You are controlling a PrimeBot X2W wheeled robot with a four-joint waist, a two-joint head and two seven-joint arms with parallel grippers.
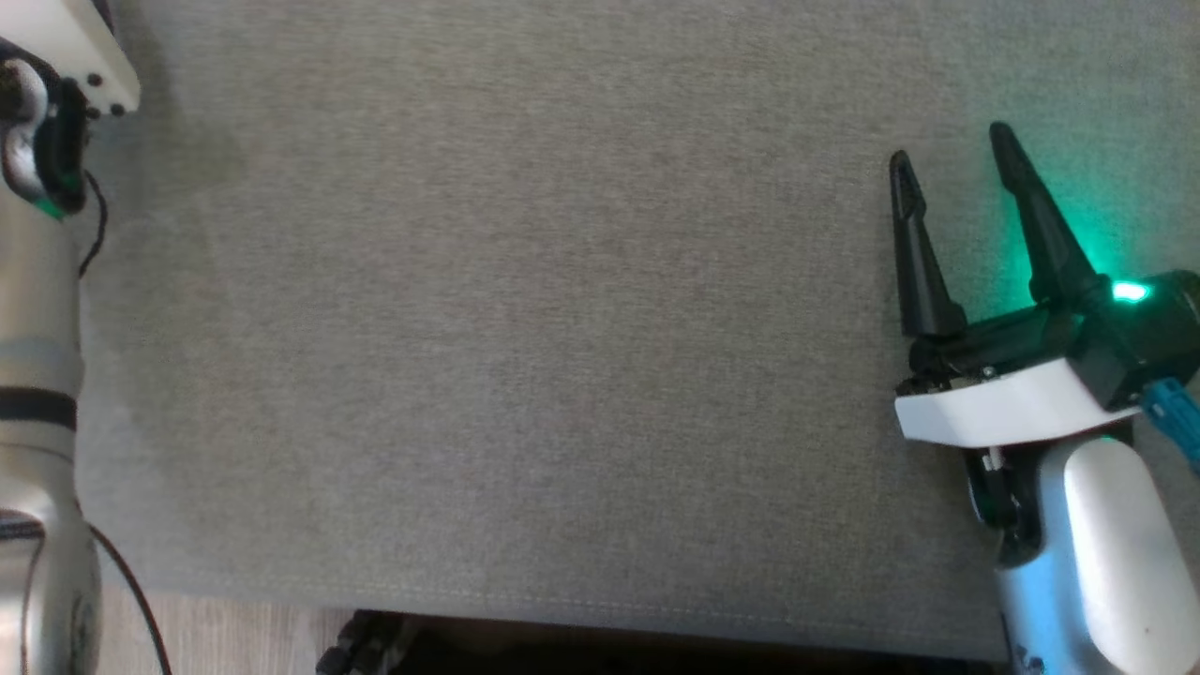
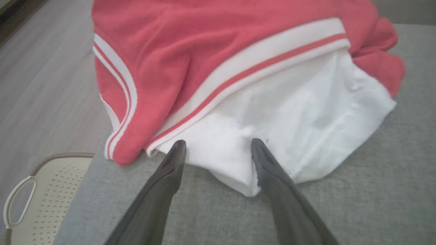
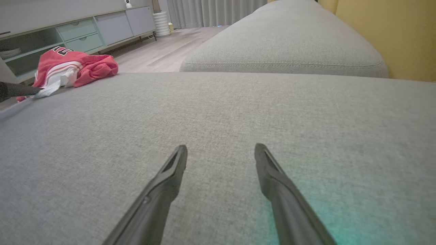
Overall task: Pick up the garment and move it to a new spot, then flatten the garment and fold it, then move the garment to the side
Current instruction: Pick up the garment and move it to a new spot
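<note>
Softly rumpled garment [image 2: 190, 61] on woven cushion [image 2: 374, 197]

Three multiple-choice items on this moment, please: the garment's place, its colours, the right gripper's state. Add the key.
1. Where does the garment lie?
A) on a wooden table
B) on the grey cushion, near its edge
C) hanging from a rail

2. Which colours does it have?
A) red and white
B) blue and yellow
C) all black

3. How is the right gripper?
A) shut on the garment
B) shut on a cup
C) open over bare cushion

Key: 1 B, grey fabric shows under it; 2 A, red cloth with white bands; 3 C, its fingers stand apart, nothing between them.
</note>
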